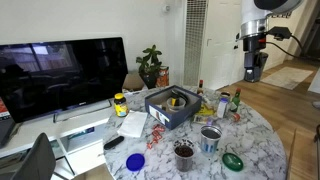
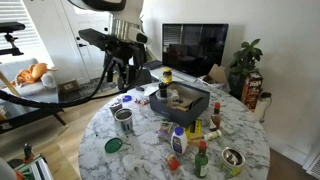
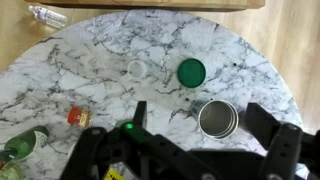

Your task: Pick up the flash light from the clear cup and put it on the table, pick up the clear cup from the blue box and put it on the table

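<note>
The blue box (image 1: 160, 110) stands on the round marble table (image 1: 255, 135) and shows in both exterior views (image 2: 197, 104). The clear cup (image 1: 176, 102) sits inside it with the yellow flash light (image 1: 177, 98) in it; both are small and hard to make out. My gripper (image 1: 252, 68) hangs high above the table's edge, well away from the box, and also shows in an exterior view (image 2: 119, 66). In the wrist view the gripper (image 3: 201, 113) is open and empty. The box, cup and flash light are out of the wrist view.
A grey patterned cup (image 3: 218, 118) stands far below the jaws, with a green lid (image 3: 191, 71), a clear lid (image 3: 137, 69) and a red cap (image 3: 78, 117) nearby. A dark brown cup (image 1: 184, 152), blue lid (image 1: 135, 161), bottles (image 1: 222, 103) and yellow jar (image 1: 120, 103) crowd the table.
</note>
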`<action>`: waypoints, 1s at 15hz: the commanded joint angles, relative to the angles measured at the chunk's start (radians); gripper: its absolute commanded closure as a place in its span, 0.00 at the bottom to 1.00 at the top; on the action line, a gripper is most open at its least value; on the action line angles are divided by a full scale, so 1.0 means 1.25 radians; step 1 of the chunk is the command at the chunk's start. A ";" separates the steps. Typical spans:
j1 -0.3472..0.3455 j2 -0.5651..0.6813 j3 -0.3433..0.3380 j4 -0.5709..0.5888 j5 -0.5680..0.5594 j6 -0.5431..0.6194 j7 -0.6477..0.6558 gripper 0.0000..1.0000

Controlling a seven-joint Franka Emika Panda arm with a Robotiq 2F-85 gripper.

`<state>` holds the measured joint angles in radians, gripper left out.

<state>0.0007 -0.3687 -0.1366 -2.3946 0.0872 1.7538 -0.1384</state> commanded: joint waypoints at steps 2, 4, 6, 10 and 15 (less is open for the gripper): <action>-0.015 0.001 0.014 0.001 0.004 -0.001 -0.004 0.00; -0.015 0.001 0.014 0.001 0.004 -0.001 -0.004 0.00; 0.010 0.095 0.046 0.089 -0.013 0.008 0.003 0.00; 0.035 0.246 0.133 0.231 -0.102 0.112 0.050 0.00; 0.058 0.486 0.173 0.465 -0.215 0.141 0.078 0.00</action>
<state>0.0606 0.0484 0.0718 -2.0029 -0.1172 1.9400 -0.0445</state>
